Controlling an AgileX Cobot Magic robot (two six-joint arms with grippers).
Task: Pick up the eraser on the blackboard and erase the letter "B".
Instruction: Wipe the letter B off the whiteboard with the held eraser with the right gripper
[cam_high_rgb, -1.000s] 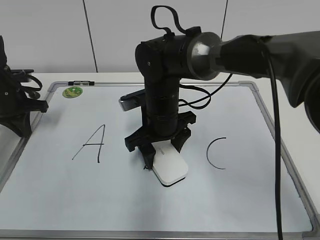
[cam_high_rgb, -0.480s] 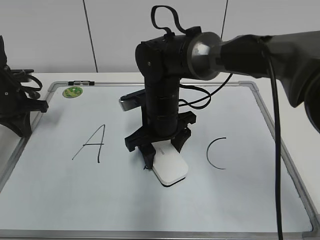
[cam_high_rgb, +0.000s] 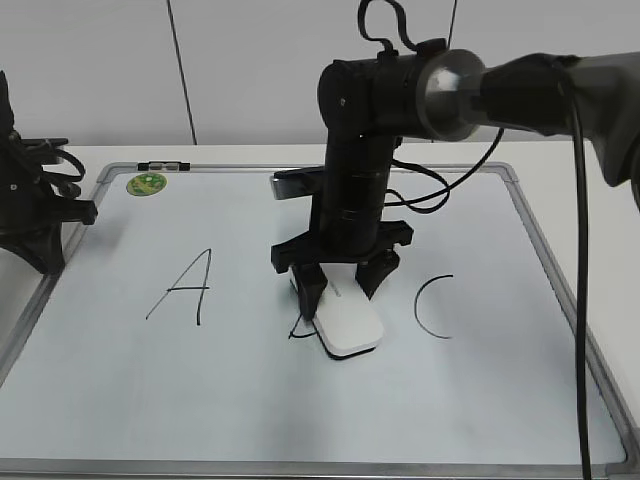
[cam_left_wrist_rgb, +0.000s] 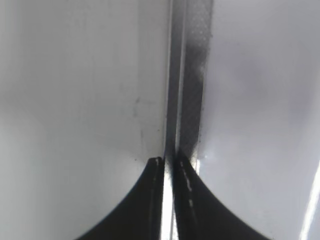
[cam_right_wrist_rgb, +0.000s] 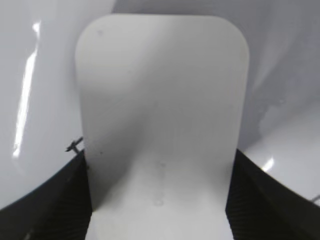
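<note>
The blackboard (cam_high_rgb: 250, 400) is a white dry-erase board with a silver frame, lying flat on the table. My right gripper (cam_high_rgb: 340, 285) is shut on the white eraser (cam_high_rgb: 348, 328) and presses it flat on the board between the black "A" (cam_high_rgb: 183, 288) and the black "C" (cam_high_rgb: 432, 306). Only a small black trace of the letter "B" (cam_high_rgb: 296, 331) shows at the eraser's left edge. In the right wrist view the eraser (cam_right_wrist_rgb: 161, 115) fills the frame between my jaws (cam_right_wrist_rgb: 159, 200), with a small black mark (cam_right_wrist_rgb: 74, 145) at its left. My left gripper (cam_left_wrist_rgb: 169, 162) is shut and empty over the board's left frame edge (cam_left_wrist_rgb: 192, 75).
A round green magnet (cam_high_rgb: 146, 183) sits at the board's top left corner, with a small black marker (cam_high_rgb: 165, 164) on the frame beside it. The left arm (cam_high_rgb: 30, 205) rests at the board's left edge. A white wall stands behind.
My right arm has shifted to the right with the eraser, which has slid right and turned a little on the board. The left arm has not moved.
</note>
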